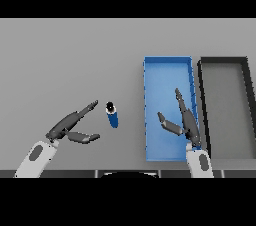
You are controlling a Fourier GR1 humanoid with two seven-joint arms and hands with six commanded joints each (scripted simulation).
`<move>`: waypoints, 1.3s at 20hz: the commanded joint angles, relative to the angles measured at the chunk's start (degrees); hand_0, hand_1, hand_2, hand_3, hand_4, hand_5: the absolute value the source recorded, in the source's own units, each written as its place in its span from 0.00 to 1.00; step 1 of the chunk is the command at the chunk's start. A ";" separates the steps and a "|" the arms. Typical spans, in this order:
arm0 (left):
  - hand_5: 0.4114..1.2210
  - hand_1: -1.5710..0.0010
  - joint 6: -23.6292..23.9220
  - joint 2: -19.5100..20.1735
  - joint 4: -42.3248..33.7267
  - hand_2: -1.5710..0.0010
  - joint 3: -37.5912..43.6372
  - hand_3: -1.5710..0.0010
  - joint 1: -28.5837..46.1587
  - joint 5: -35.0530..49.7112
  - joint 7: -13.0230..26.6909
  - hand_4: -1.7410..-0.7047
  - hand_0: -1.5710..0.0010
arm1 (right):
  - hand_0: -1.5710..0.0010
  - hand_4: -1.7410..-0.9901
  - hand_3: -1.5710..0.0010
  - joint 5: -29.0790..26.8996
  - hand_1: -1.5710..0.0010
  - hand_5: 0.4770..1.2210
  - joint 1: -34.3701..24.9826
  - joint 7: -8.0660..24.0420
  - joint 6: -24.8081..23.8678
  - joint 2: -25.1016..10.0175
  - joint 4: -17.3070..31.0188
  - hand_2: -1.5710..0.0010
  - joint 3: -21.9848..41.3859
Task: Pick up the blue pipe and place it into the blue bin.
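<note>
Left hand, dark with a white and grey forearm, is seen near the front-left part of the grey table; its fingers are spread straight, thumb held apart below them, nothing gripped. Just right of its fingertips a short blue cylindrical pipe with a dark open end is found standing upright on the table, untouched, dark end pointed up. Further right, a shallow blue rectangular bin is placed, long side running front to back. Right hand is seen over the bin's front-right part, fingers extended, thumb splayed left, empty. A black rectangular bin is set just beside the blue one, toward the table's right edge.
</note>
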 commanded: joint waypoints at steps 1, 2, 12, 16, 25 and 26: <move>0.07 1.00 0.13 -0.74 0.24 1.00 -0.51 1.00 0.43 -0.78 -1.95 0.54 1.00 | 1.00 0.69 1.00 -0.13 1.00 0.19 -0.13 -0.11 -0.12 0.06 -0.15 1.00 -0.12; 0.07 1.00 0.46 -1.60 1.11 1.00 -0.90 1.00 -0.20 -1.46 -1.62 0.54 1.00 | 1.00 0.69 1.00 -0.25 1.00 0.19 -0.35 0.38 -0.29 0.05 -0.25 1.00 -0.36; 0.06 1.00 0.93 -12.50 12.85 1.00 -4.65 1.00 -7.58 -5.22 0.82 0.57 1.00 | 1.00 0.71 1.00 -0.22 1.00 0.17 0.52 1.41 -0.67 0.42 -1.00 1.00 -0.42; 0.10 1.00 0.14 -16.40 16.95 1.00 -5.06 1.00 -9.89 -5.07 -2.16 0.55 1.00 | 1.00 0.72 1.00 -0.80 1.00 0.18 0.59 1.38 0.03 -0.18 -1.83 1.00 -0.58; 0.64 0.45 1.84 -21.86 19.49 0.43 -4.19 0.44 -11.14 -2.79 -1.56 0.26 0.54 | 1.00 0.72 1.00 -1.55 1.00 0.17 0.24 1.65 0.01 0.02 -1.07 1.00 -1.19; 0.71 0.36 1.56 -21.95 19.45 0.34 -4.74 0.36 -10.61 -3.44 -3.60 0.21 0.43 | 1.00 0.73 1.00 -2.03 1.00 0.17 0.20 1.62 0.36 -0.24 -1.23 1.00 -1.42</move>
